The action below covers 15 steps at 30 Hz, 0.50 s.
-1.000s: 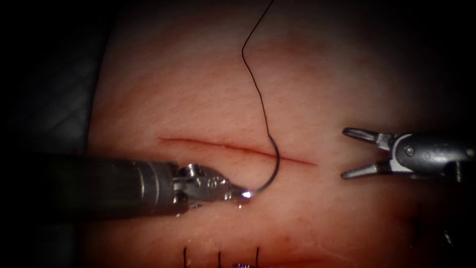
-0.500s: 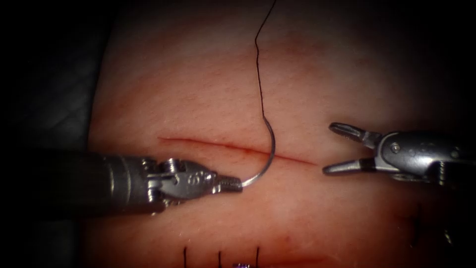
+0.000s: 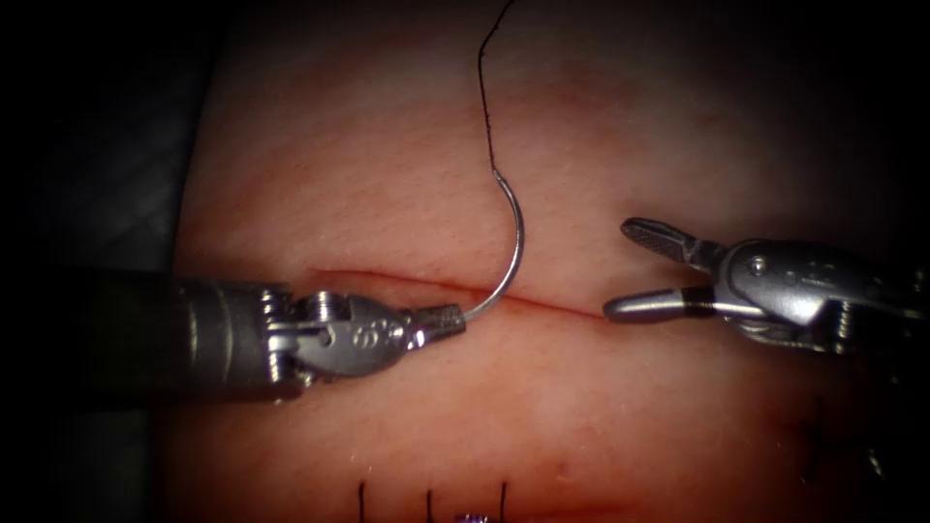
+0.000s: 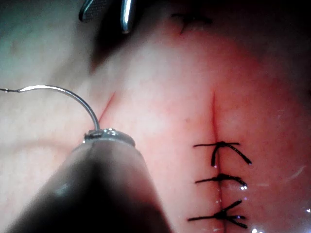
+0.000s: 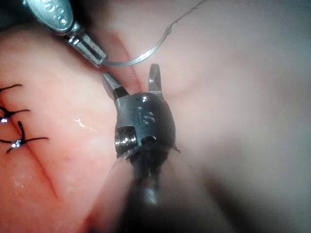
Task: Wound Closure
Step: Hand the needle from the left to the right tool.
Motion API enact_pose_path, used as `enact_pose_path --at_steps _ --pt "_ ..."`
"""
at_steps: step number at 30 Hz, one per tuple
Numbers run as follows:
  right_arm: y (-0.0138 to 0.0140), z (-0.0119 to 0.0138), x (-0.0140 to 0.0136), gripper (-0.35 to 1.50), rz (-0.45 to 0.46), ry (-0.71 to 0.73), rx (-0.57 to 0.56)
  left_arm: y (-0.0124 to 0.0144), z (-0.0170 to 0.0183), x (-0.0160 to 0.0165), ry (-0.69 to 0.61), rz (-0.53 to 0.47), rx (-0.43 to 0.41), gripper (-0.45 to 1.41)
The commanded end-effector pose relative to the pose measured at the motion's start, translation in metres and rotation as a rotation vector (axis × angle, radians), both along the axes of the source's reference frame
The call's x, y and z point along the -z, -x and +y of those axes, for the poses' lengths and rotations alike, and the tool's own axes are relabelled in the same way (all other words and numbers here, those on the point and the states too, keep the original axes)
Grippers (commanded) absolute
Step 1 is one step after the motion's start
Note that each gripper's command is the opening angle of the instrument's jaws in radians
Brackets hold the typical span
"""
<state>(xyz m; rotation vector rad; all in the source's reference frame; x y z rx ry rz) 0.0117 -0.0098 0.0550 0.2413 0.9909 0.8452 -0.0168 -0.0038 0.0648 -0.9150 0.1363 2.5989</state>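
Left tool (image 3: 448, 321) lying flat from the left, jaws clenched on the needle (image 3: 511, 260) near its tip, needle curving up above the cut (image 3: 562, 308), free of the tissue (image 3: 387, 174), thread (image 3: 484, 87) trailing far, right tool (image 3: 630, 269) reaching in level from the right, jaws spread wide, holding nothing.

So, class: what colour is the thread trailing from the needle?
Black. The thread shows best in the endoscope view, running up from the silvery needle.

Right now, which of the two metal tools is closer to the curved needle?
Left. The left tool grips the needle at its tip end; the right tool, jaws open, sits apart to the needle's right.
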Motion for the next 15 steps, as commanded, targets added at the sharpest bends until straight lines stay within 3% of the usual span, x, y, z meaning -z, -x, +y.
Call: enact_pose_path --at_steps 1,4,13,15 --pt "-0.0009 -0.0001 -0.0005 1.43 0.009 -0.016 -0.017 0.0004 0.0000 -0.0003 0.014 0.001 0.008 -0.45" --pt "-0.0013 0.0002 -0.0005 1.43 0.089 -0.225 -0.166 0.0000 0.0001 0.0003 0.051 0.017 0.016 -0.45" --pt "-0.0027 0.0001 -0.0007 1.42 0.109 -0.245 -0.186 0.0001 0.0000 0.0015 0.148 0.080 0.038 -0.45" --pt "-0.0034 0.0000 -0.0008 1.42 0.053 -0.279 -0.211 0.0002 -0.0001 0.0015 0.170 0.107 0.039 -0.45"
